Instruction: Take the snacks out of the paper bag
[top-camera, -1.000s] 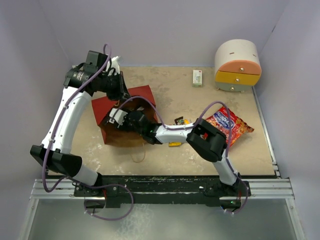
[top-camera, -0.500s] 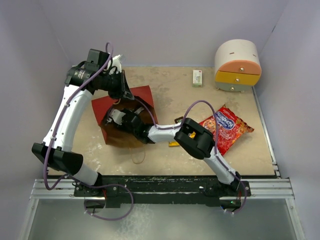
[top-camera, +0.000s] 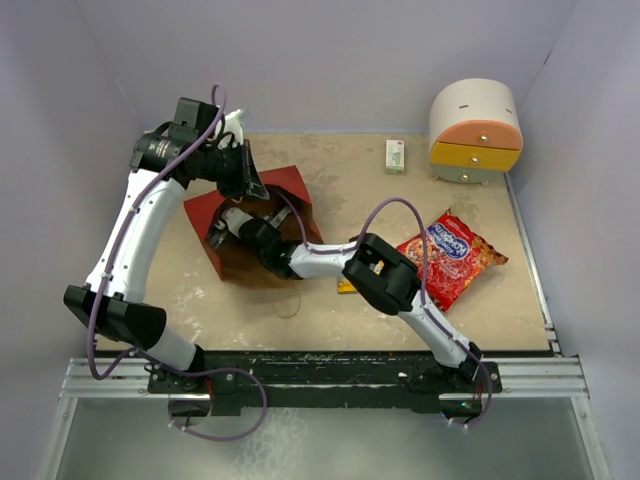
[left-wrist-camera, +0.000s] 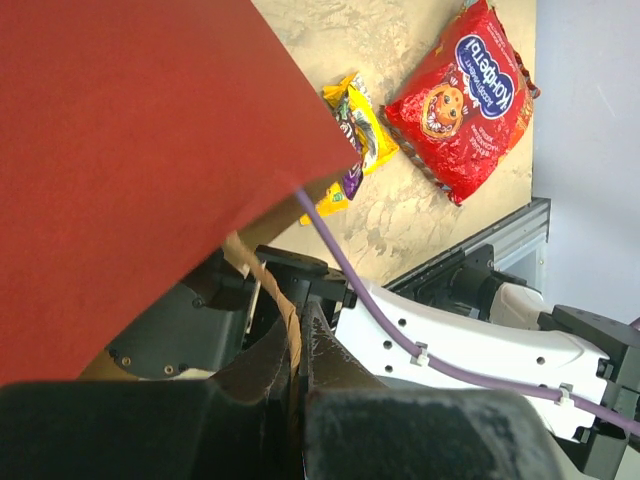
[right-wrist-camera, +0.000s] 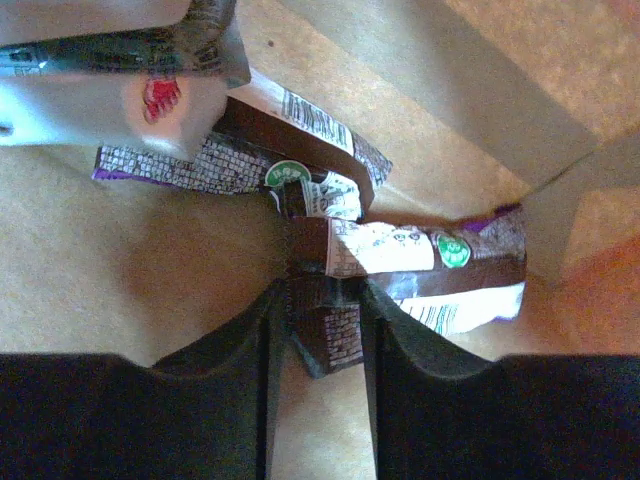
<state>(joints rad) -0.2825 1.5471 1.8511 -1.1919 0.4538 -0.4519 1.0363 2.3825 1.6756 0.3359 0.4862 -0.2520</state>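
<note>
Sandy table (top-camera: 400, 205); in paper bag (top-camera: 287, 186), right gripper (right-wrist-camera: 320, 300) straddles brown bar (right-wrist-camera: 330, 250) (wrist-only).

I'm looking in while the right arm (top-camera: 320, 262) is filling the paper bag's (top-camera: 290, 190) mouth. Its walls are hemming in the right gripper (right-wrist-camera: 322, 297), and a dark brown candy bar (right-wrist-camera: 400, 250) is sitting between the jaws. Bare counter (top-camera: 360, 200) is lying open behind the crisp packet (top-camera: 452, 258).

Pale lilac walls (top-camera: 330, 60) enclose a sandy tabletop (top-camera: 340, 190); a white drawer chest (top-camera: 475, 110) stands far right.
</note>
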